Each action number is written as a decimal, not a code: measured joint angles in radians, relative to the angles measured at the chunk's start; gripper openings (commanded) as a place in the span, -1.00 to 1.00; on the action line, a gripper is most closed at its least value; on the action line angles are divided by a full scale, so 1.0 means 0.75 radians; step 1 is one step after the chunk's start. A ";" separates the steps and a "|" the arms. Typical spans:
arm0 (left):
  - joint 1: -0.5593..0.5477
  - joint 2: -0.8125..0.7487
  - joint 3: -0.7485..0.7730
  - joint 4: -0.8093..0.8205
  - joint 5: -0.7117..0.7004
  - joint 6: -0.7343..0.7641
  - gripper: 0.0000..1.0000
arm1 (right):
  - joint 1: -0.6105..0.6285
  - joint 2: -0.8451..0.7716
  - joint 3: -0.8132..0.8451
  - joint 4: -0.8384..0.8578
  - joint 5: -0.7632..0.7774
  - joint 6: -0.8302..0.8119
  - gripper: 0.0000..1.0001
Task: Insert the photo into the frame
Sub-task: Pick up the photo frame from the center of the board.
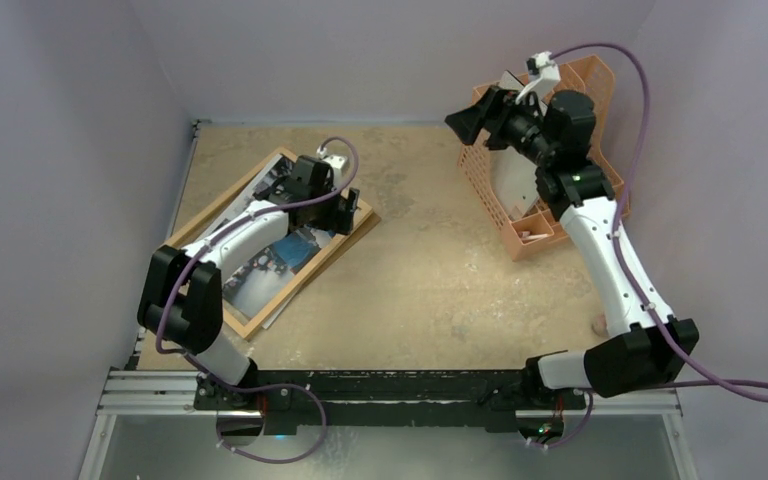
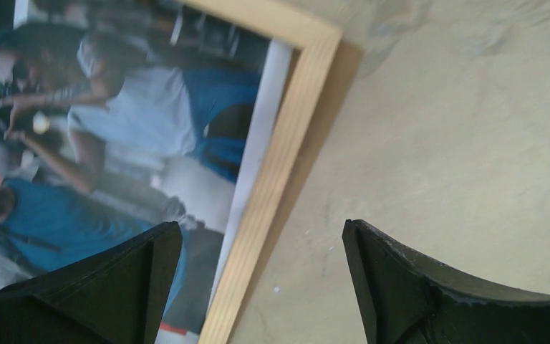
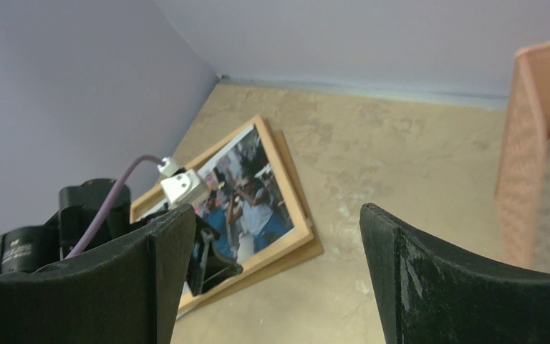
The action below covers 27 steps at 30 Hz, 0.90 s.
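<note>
Tagging photo (image 1: 290,250) as face up partly under the frame, one edge sticking out past its lower right rail, on left part of table (image 1: 430,280), partly hidden under left arm. Not seated flat in it. Shows people on a street, blue shirts, white margin right against the light wood rail in left wrist view. Can't read any writing on the print, too blurred. Noting brown panel (image 3: 308,251) under the frame, sticking out along one side. Marking left gripper (image 1: 348,208) as spread wide, gripping nothing, hovering low over frame's rail near a corner, one finger above the print, other above bare table. Marking right gripper (image 1: 485,108) as wide apart too, nothing between fingers, raised high just beside orange lattice organizer (image 1: 485,180), well apart from frame.
</note>
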 measured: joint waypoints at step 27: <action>0.019 0.016 -0.322 0.043 -0.092 -0.044 -0.01 | 0.131 -0.093 -0.373 0.089 0.069 0.200 0.33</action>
